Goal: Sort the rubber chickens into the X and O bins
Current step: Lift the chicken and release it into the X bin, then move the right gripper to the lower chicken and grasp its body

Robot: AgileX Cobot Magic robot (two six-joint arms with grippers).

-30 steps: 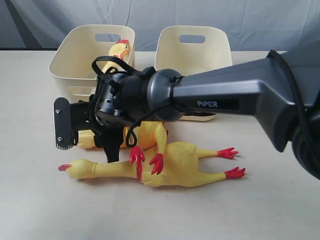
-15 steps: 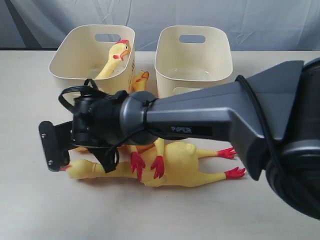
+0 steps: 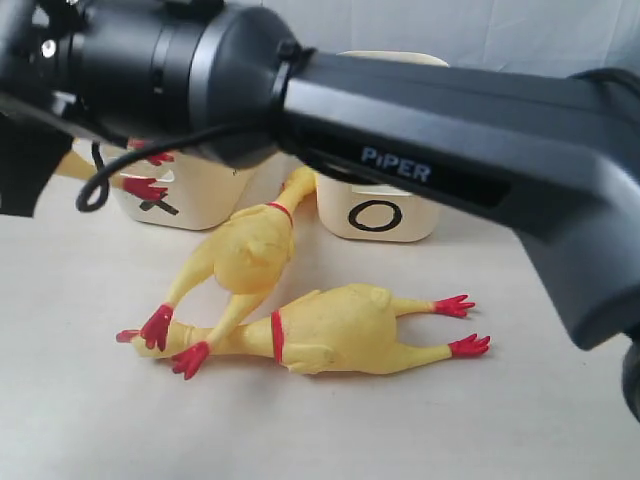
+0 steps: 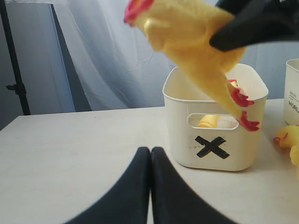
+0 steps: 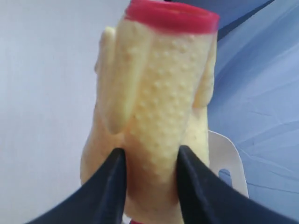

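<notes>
Chicken sorting at the X bin (image 4: 182,140). Above it, the held chicken (image 4: 187,32) clamped at mid-body between the fingers of the right gripper (image 5: 150,156), red neck ring uppermost in the right wrist view, red feet dangling at the bin's rim; inside or outside it, not clear. Through the slot handle of that bin, a patch of yellow from something lying inside, too little shown to name. Across the exterior view from right to left, the right arm (image 3: 500,140), hiding much of the X bin and the gripper itself. Just beside that bin on the right, the O bin (image 3: 378,215), its inside unseen. On the table (image 3: 80,420) in front of the bins, two more: leaning chicken (image 3: 245,255) with head up in the gap between the bins, legs draped over the neck of the lying chicken (image 3: 345,330), stretched flat with red feet to the right. Opposite the X mark, across the table, the left gripper (image 4: 150,156), black fingers pressed together, nothing between them. Pale curtain (image 4: 107,56) hung behind the table.
</notes>
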